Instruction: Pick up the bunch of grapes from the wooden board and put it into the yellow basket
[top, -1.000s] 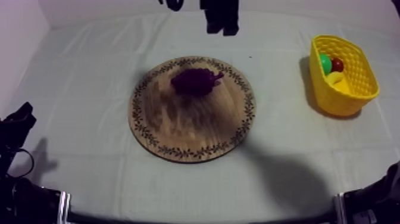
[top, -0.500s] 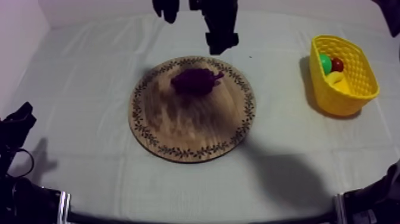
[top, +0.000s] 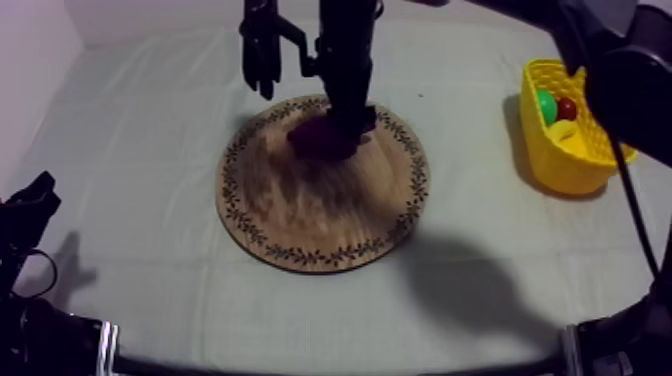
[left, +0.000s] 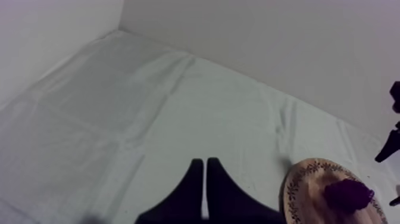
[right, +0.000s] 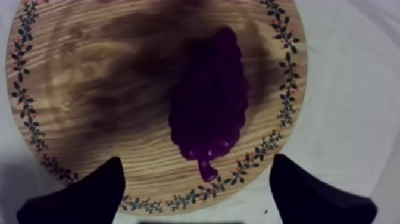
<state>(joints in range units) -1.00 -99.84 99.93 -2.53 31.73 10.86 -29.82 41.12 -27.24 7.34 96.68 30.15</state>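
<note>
Right claw (right: 196, 162) agape — grapes (top: 312, 141) half behind arm (top: 346, 60)

Top slants down; right wrist straight down, close; all share board (top: 300, 215).

the dark purple bunch of grapes (right: 208, 101) lies flat on the far half of the round wooden board (top: 300, 215) with its patterned rim, the yellow basket (top: 562, 170) standing upright well apart to its right.
</note>
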